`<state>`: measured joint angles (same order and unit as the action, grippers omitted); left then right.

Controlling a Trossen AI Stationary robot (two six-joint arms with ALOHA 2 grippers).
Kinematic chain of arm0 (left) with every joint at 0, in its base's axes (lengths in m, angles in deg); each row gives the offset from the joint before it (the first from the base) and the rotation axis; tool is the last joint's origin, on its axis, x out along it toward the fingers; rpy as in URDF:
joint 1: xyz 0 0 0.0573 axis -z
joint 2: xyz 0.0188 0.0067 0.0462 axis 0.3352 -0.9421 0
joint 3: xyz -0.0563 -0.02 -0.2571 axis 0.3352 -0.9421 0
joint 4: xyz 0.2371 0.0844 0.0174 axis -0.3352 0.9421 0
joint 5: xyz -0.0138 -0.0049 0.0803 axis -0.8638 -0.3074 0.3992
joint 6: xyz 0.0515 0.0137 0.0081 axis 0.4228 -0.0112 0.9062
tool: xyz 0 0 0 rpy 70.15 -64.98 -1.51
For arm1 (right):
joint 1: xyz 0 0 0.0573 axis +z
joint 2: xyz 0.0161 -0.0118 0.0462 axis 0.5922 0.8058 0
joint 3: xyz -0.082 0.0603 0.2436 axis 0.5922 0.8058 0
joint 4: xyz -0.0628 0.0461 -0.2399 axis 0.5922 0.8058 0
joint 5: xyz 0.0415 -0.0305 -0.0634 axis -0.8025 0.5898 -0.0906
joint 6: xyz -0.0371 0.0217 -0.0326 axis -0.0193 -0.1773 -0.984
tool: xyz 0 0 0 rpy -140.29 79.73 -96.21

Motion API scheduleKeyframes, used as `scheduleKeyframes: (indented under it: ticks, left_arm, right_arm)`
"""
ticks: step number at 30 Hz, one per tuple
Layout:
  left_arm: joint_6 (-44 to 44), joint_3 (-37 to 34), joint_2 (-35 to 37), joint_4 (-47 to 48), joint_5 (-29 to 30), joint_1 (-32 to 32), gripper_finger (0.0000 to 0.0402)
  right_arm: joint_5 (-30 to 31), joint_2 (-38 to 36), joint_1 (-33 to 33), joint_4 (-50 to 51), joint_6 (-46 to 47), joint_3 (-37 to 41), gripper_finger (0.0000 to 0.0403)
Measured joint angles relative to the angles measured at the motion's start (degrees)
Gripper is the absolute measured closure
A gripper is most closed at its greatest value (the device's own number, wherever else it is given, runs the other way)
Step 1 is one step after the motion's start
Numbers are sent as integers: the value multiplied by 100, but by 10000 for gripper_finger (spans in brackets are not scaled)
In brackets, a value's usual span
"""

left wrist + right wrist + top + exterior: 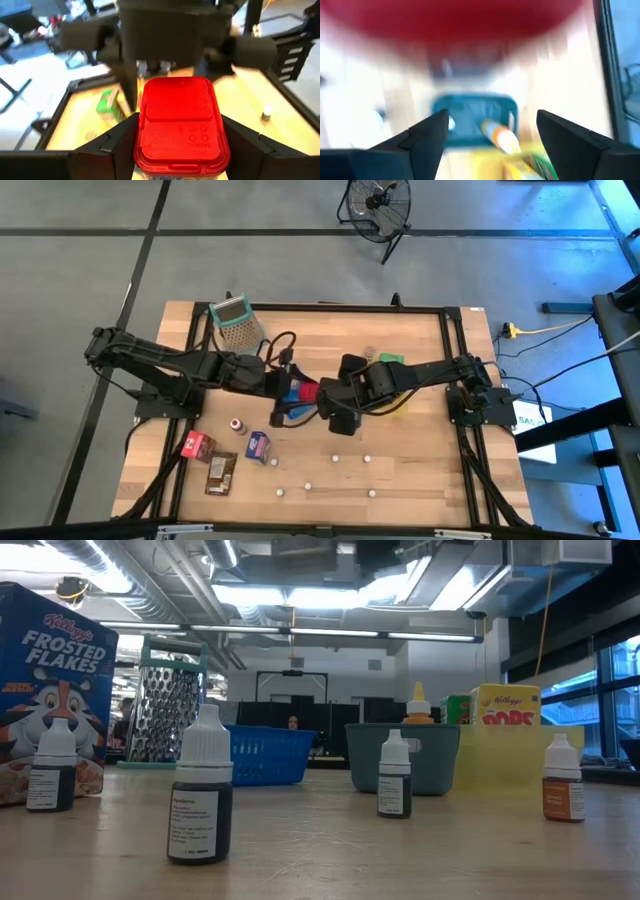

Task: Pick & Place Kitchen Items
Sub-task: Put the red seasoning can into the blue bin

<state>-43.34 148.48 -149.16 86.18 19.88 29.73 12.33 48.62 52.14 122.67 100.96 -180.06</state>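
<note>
Wooden tabletop (400, 470) carries scattered small bottles and packets. At its middle, the left pincer (177, 150) is clenched on a red-lidded container (181, 122), held above the boards. Just beside it, the right pincer (490, 135) stands released, fingers spread and empty.
</note>
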Motion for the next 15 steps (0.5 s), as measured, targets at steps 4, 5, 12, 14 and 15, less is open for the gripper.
scheduleKeyframes:
  ticks: [4, 5, 12, 14, 15]
  left_arm:
    - [-275, 0, 0, 476, 156, -63, 179]
    - [-365, 0, 0, 598, 153, -76, 179]
    - [-1089, -298, 2, 819, 254, -91, 179]
    - [-1264, -496, 4, 630, 408, -91, 179]
    - [-1312, -636, 4, 488, 455, -93, 179]
  right_arm:
    - [469, -2, 79, 451, 367, 0, 95]
    - [669, -2, 100, 428, 443, 0, 95]
    - [1354, -222, 376, 430, 758, -2, 94]
    - [1368, -308, 496, 429, 857, -2, 94]
    - [1399, -360, 565, 430, 920, -2, 94]
